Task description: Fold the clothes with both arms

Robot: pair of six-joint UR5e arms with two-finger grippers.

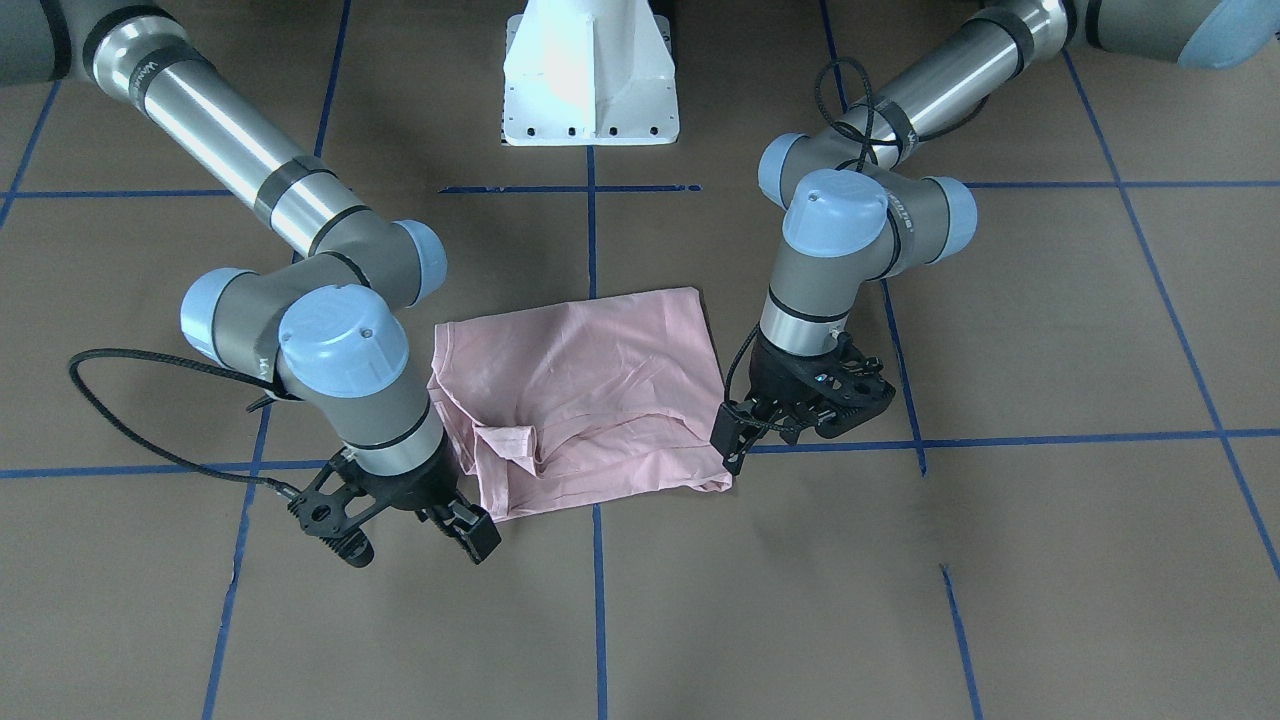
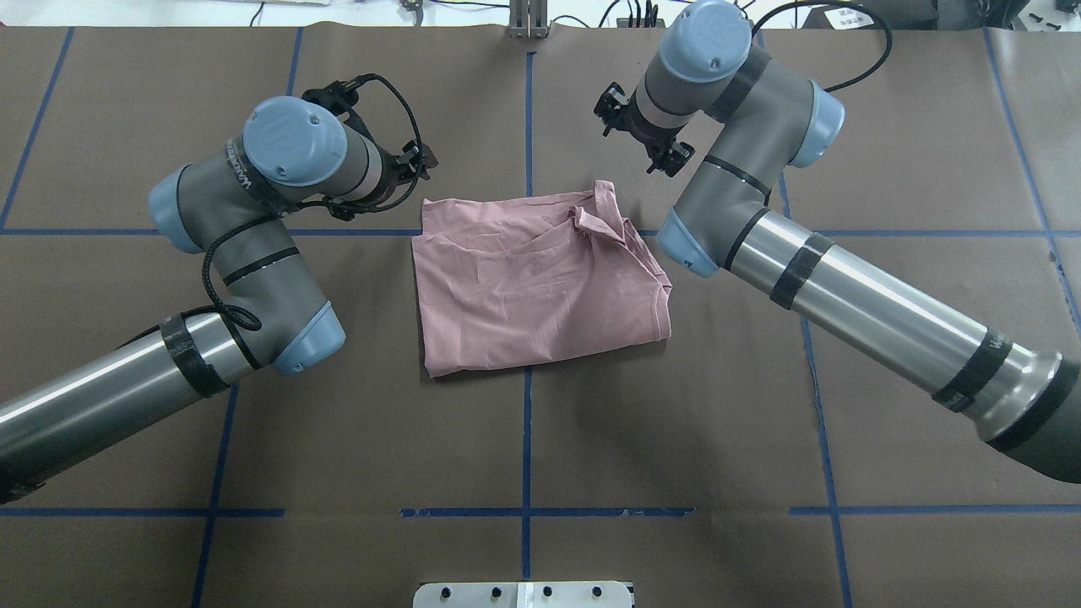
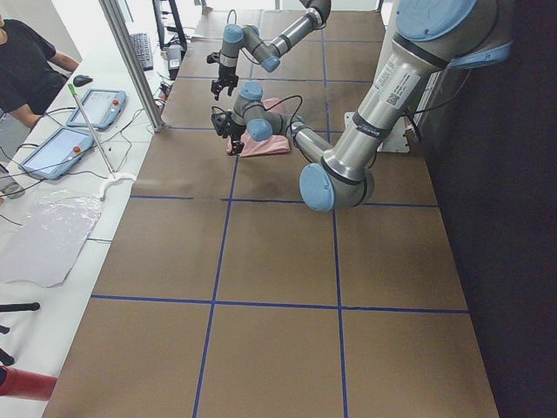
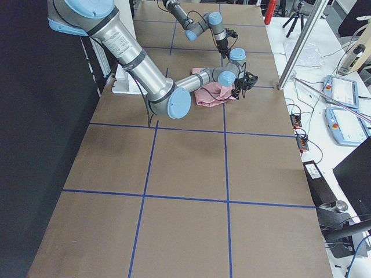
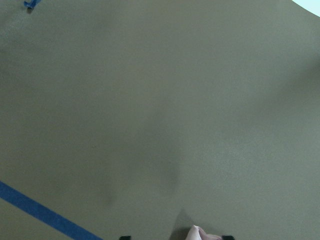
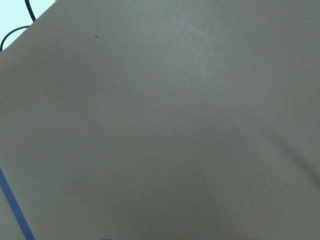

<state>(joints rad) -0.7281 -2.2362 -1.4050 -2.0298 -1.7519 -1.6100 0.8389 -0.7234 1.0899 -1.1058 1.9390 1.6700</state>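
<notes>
- While neither claw holds any cloth, treat the fold as partly done and the robot as between grasps.
- Left arm (image 2: 228, 253): the left gripper (image 1: 795, 415) hangs low, just beside the shirt edge on its own side. Its fingers are spread and it grips nothing. The left wrist view shows only a tip of pink cloth at its bottom edge, lying loose between the fingertips.
- Pink T-shirt (image 2: 540, 287): it lies at the middle of the table (image 2: 169, 422), across the central blue tape line (image 2: 527, 439) and between the two grippers. It is already gathered into a compact, rough rectangle of several layers. No print faces up.
- Sleeve flap (image 2: 595, 221): it sits bunched and creased at the far corner, on the right arm's side.
- Right arm (image 2: 844, 287): the right gripper (image 1: 410, 535) is released, fingers wide apart, over bare table just beside that bunched corner. The right wrist view shows table surface only.
- Remaining work, as a judgement: you should expect the flap to need flattening, the uneven edges squaring, and probably one more fold.
</notes>
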